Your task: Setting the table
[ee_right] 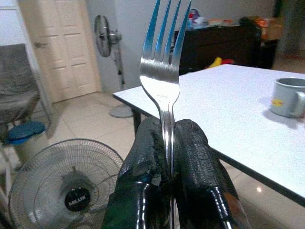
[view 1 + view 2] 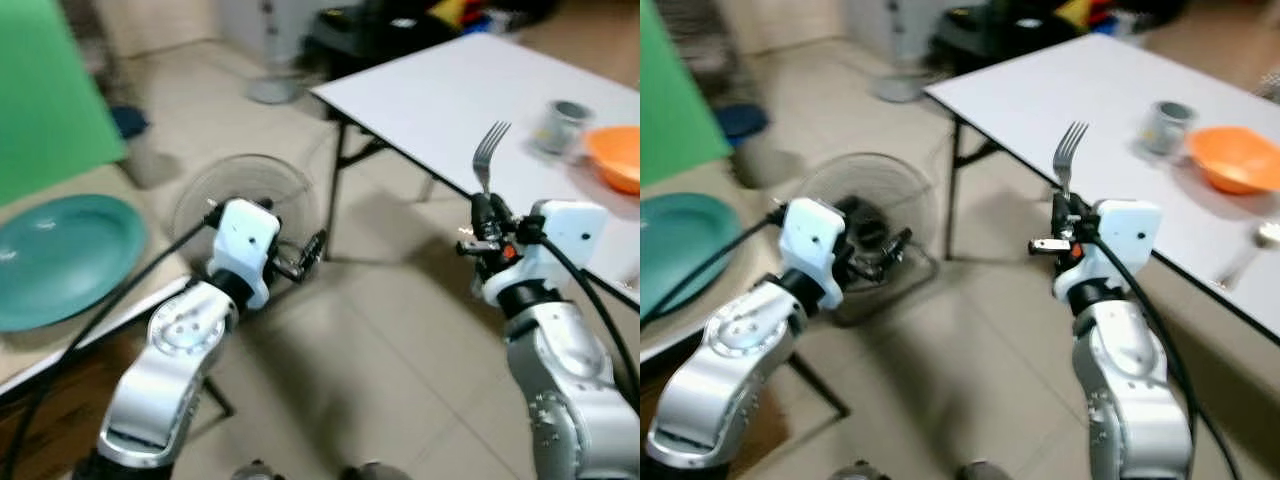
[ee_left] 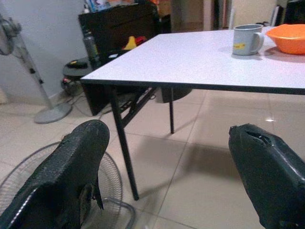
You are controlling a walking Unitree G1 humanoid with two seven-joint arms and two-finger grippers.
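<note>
My right gripper (image 2: 487,212) is shut on a silver fork (image 2: 487,152), held upright with its tines up, just short of the near edge of the white table (image 2: 450,90). The right wrist view shows the fork (image 1: 163,71) pinched between the two black fingers (image 1: 143,157). On the table stand a grey mug (image 2: 565,124) and an orange bowl (image 2: 618,155), and a spoon (image 2: 1248,250) lies near the edge. My left gripper (image 2: 315,250) is open and holds nothing, out over the floor. A teal plate (image 2: 60,255) rests on a surface to my left.
A floor fan head (image 2: 245,195) lies on the tiled floor between me and the table's black legs (image 2: 335,190). A green panel (image 2: 45,90) stands at the far left. A standing fan (image 1: 112,62) and a dark cabinet (image 3: 119,28) are further back.
</note>
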